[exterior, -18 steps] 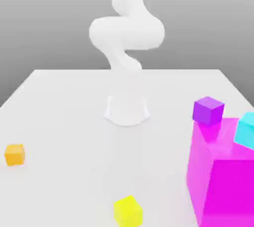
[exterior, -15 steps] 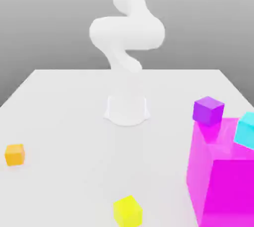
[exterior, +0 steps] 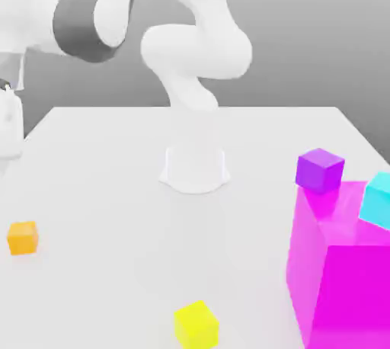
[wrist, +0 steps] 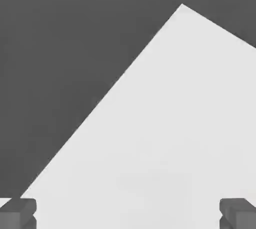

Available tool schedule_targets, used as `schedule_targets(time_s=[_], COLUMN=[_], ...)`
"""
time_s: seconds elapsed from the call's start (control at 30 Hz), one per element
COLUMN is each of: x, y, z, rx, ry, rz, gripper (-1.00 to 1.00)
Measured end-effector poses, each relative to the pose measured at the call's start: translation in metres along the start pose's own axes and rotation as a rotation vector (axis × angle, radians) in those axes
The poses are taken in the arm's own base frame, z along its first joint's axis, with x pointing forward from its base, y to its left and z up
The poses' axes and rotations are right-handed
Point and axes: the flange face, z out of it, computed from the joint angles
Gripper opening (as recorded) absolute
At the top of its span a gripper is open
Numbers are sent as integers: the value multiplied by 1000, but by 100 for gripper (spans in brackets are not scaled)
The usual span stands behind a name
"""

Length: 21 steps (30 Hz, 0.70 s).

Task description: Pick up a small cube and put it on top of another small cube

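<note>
With the gripper spread wide and empty, bring it down squarely over the small orange cube, which sits well apart from the arm's base, before closing.

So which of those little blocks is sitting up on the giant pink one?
The cyan cube. It rests on top of the huge magenta cube, at the exterior view's right edge; the orange cube and yellow cube sit on the table.
</note>
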Motion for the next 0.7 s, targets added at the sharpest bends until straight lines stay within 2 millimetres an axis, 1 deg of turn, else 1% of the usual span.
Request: schedule_targets(time_s=[0.07,0.17,0.2,0.27,0.37,0.4,0.57,0.6,0.63,0.7], x=[26,45,49,51,50,49,49,48,49,50], y=[30,76,86,96,105,107,106,108,107,103], z=[36,86,99,123,157,165,165,169,165,149], rx=[-60,-147,-165,-178,-182,-183,-182,-182,-182,-182], ry=[-8,-26,-29,-31,-31,-31,-30,-31,-31,-31], rz=[107,239,266,286,292,292,292,293,293,292], gripper=[0,0,0,0,0,-100,-100,-100,-100,-100])
